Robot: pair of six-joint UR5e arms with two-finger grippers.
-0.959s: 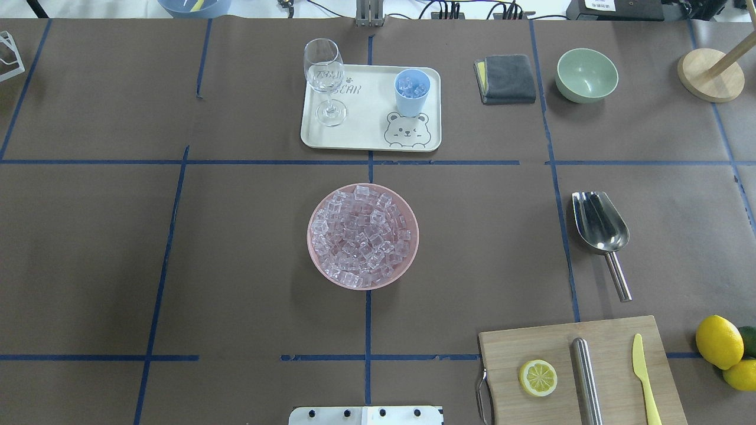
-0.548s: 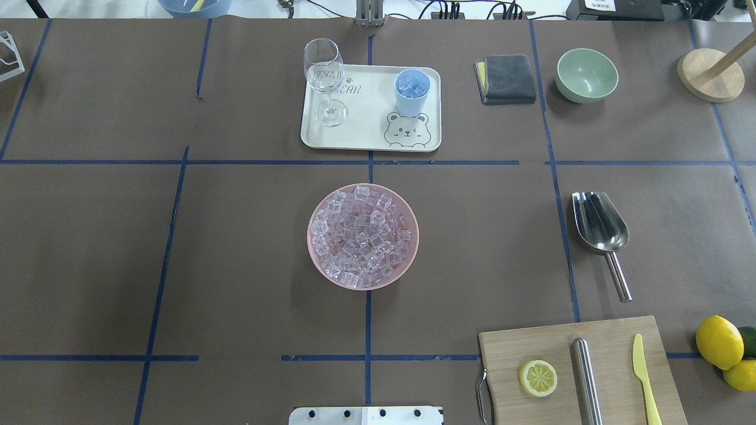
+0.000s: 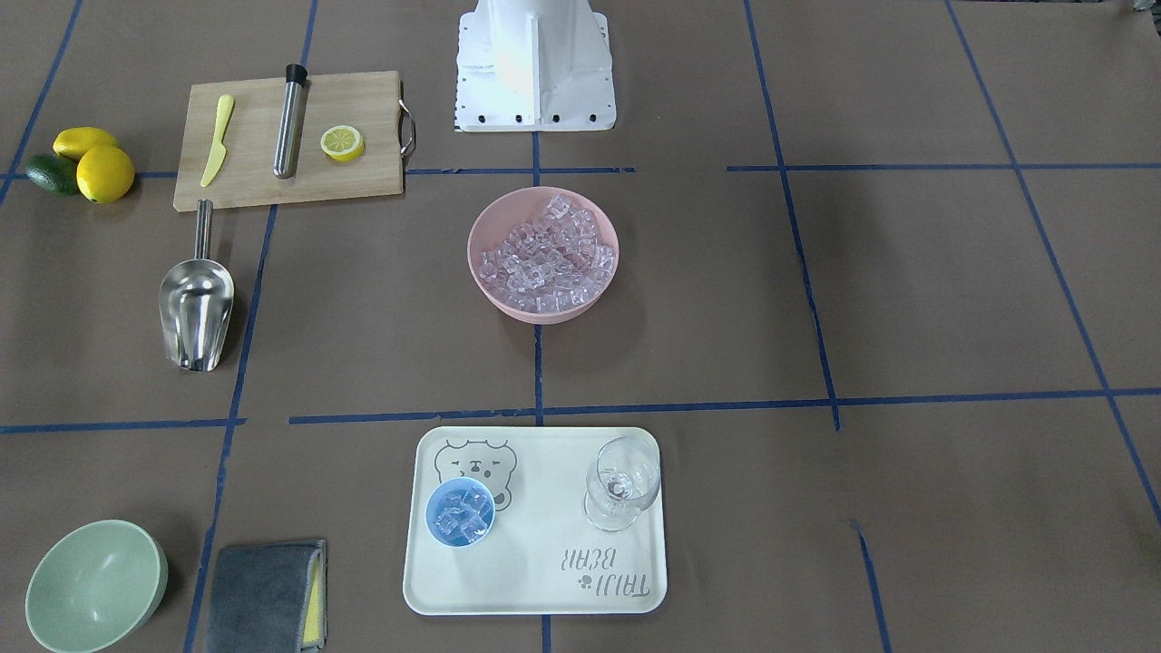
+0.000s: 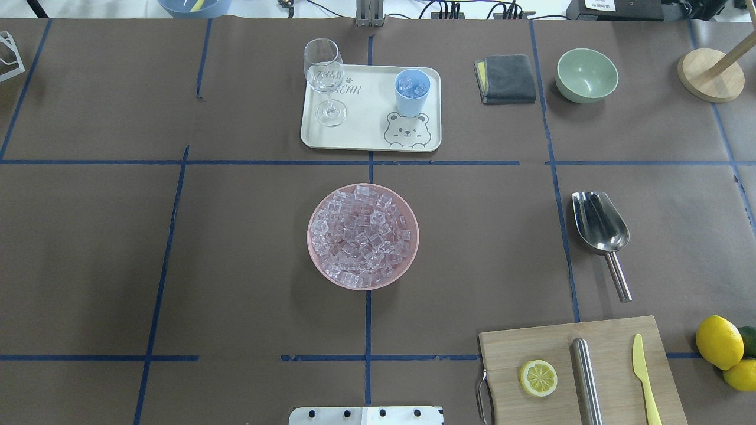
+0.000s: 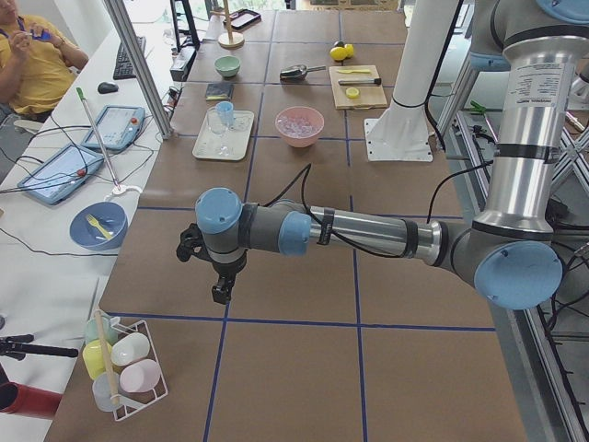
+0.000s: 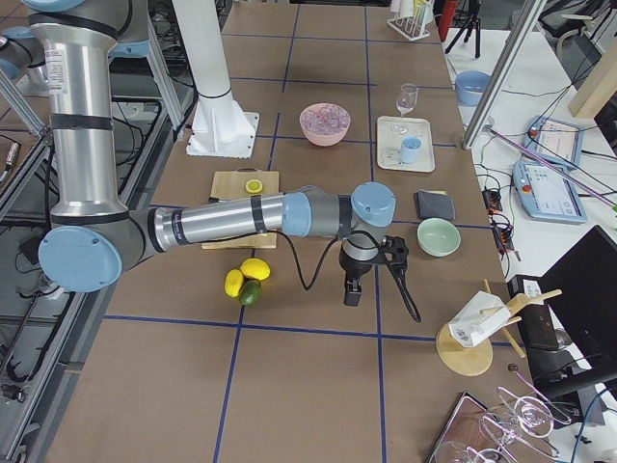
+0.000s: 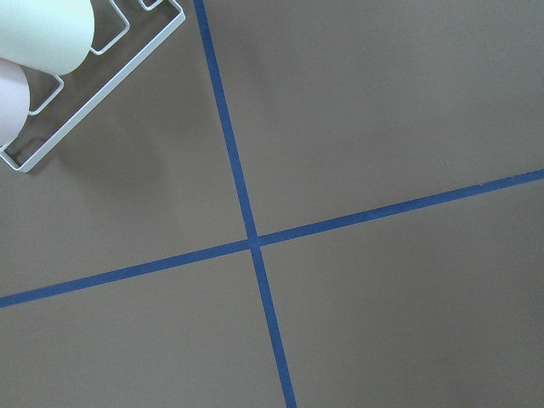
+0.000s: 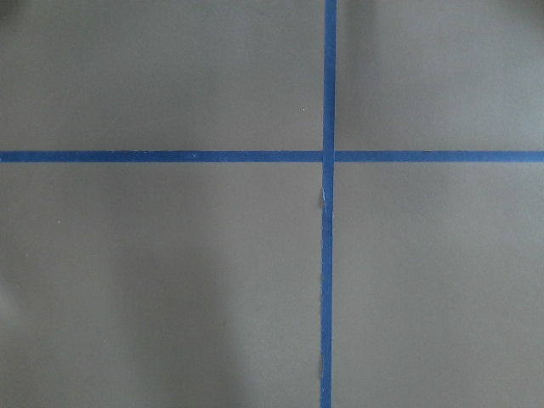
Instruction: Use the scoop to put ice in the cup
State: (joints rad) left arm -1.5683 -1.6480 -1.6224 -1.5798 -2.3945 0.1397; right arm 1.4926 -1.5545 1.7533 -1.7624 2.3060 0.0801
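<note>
A pink bowl (image 4: pixel 313 254) heaped with clear ice (image 4: pixel 361 236) stands mid-table. The light-blue cup (image 4: pixel 411 94) sits on a cream tray (image 4: pixel 366 127) and holds a few ice cubes (image 3: pixel 460 517). The steel scoop (image 4: pixel 599 223) lies alone on the paper at the table's right side, handle toward the robot. My left gripper (image 5: pixel 219 296) hangs over the table's far left end and my right gripper (image 6: pixel 352 297) over the far right end. Both are far from these objects, and I cannot tell whether they are open or shut. The wrist views show only brown paper and blue tape, besides a white rack with pale cups at the corner of the left one.
A stemmed glass (image 4: pixel 325 77) shares the tray. A grey cloth (image 4: pixel 507 78), green bowl (image 4: pixel 586 74) and wooden stand (image 4: pixel 710 74) lie at back right. A cutting board (image 4: pixel 614 348) carries a lemon half, steel cylinder and yellow knife, with lemons (image 4: pixel 719 341) beside it. A wire rack (image 5: pixel 124 368) stands near the left gripper.
</note>
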